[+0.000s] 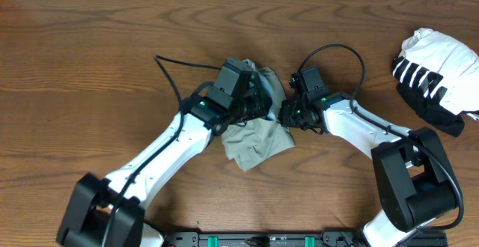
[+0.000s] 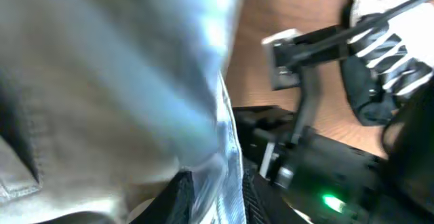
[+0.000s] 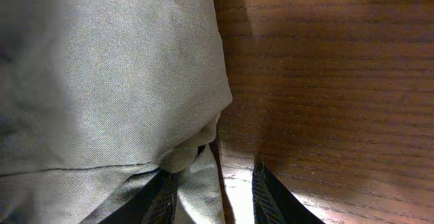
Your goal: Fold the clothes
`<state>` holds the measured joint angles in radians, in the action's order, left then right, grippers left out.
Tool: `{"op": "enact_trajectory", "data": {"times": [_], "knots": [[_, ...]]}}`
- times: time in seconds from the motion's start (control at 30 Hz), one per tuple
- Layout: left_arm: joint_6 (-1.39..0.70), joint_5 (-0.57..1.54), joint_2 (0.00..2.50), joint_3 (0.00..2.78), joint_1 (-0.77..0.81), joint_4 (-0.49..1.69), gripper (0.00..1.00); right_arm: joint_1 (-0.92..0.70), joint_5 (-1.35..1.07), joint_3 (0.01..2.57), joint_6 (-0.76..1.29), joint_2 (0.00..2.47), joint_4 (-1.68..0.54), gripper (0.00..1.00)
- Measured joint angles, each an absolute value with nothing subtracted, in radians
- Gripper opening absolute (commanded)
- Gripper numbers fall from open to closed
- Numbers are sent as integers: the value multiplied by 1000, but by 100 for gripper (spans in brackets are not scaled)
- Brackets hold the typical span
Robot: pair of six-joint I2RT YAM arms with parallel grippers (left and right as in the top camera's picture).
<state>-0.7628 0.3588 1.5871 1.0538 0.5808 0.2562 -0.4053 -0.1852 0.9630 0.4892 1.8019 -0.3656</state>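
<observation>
Trousers (image 1: 258,141) bunched on table (image 1: 90,45) between my arms. My right gripper (image 3: 215,193): jaws apart, cloth edge inside, unpinched. Left gripper (image 2: 215,198): blurred, cannot tell. I should pinch deeper before lifting.

Light khaki-beige trousers (image 1: 258,148) lie crumpled in a loose heap near the middle of a wooden table (image 1: 90,45), bunched up rather than spread flat. One flatter flap of cloth reaches toward the table's near edge. Close up, the fine twill weave shows plainly. Soft folds overlap one another, and a stitched seam runs along one layer.
</observation>
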Motion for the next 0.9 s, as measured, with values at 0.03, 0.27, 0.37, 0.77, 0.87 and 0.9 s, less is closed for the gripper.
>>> {"op": "enact_trajectory", "data": {"times": [0.03,0.27,0.37,0.77,0.87,0.9], "knots": [[-763,359,1598,1054,581,256,27,-405,-186,963,489,1802,-366,35],[-763,359,1629,1054,581,249,28,-405,-186,963,490,1802,-369,33],[-763,359,1631,1054,581,248,29,-405,-187,963,493,1802,-371,32],[-661,424,1578,1054,582,228,57,-285,-183,962,492,1592,-523,37],[-625,428,1484,1054,561,275,65,-241,-203,962,458,1422,-562,30],[-617,426,1435,1054,540,301,68,-232,-221,962,445,1374,-562,26]]}}
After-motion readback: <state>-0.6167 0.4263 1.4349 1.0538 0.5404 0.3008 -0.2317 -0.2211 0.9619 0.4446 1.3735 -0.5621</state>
